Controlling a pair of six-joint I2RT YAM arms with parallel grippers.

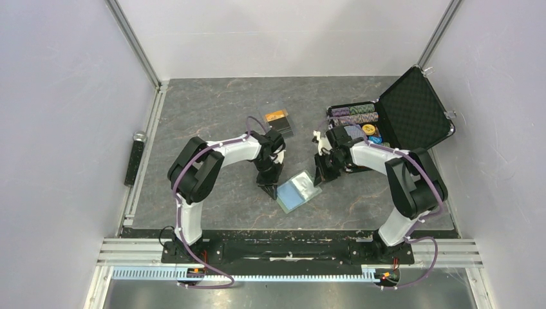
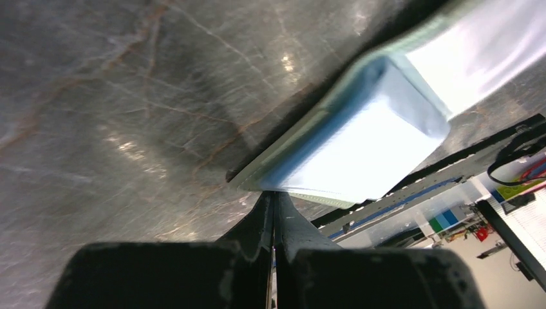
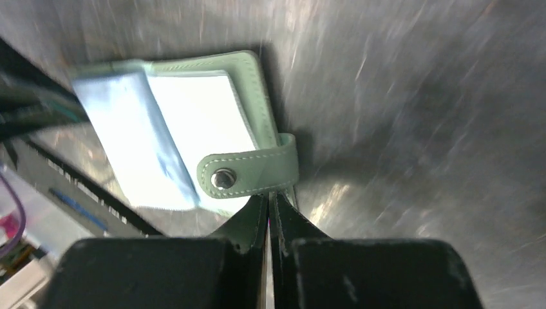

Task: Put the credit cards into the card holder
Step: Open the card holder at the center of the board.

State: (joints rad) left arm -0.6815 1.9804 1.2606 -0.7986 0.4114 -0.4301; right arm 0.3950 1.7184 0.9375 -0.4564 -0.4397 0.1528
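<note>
Card holder [image 1: 298,192]: lying opened flat on the table [image 1: 212,103] between the two grippers, blue pockets facing up; long axis appearing to run roughly left to right, snap tab [image 3: 248,174] end pointing right; left gripper [image 1: 268,188] touching its left edge, fingers drawn fully together; right gripper [image 1: 320,178] meeting the tab-side edge, fingers likewise pressed together; whether either is pinching the edge cannot be told. Credit cards [image 1: 278,118]: sitting stacked, orange one uppermost, far of the left gripper. Black case [image 1: 412,109]: standing open at far right, holding poker chips [image 1: 354,116].
</note>
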